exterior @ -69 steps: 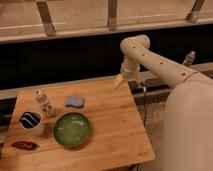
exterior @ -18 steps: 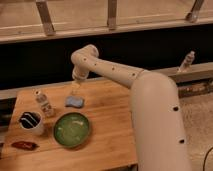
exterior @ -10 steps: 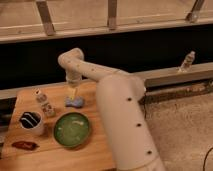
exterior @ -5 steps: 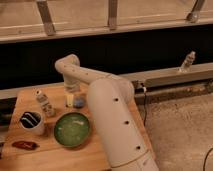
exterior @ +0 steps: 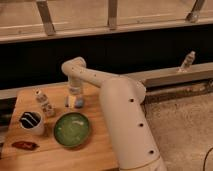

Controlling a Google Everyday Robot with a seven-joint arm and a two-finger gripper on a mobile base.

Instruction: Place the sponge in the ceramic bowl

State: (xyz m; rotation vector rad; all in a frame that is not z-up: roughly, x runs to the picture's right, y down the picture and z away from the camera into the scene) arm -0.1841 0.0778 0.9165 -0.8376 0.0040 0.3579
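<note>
From where I stand, nothing here can be read: no words, brand, number or sign. The small bottle point(exterior: 44, 103) on the desk point(exterior: 50, 157) has pale and dark patches that may be a label, and the white mug point(exterior: 31, 122) is plain outside; the bottle point(exterior: 187, 61) on the far ledge is too small to make out. The tool point(exterior: 74, 101) hangs at the sponge point(exterior: 79, 103), just behind the ceramic bowl point(exterior: 71, 130), and carries no marking I can make out.

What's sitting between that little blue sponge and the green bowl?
Only bare wooden table, as the camera view shows. The gripper is down at the sponge.
</note>
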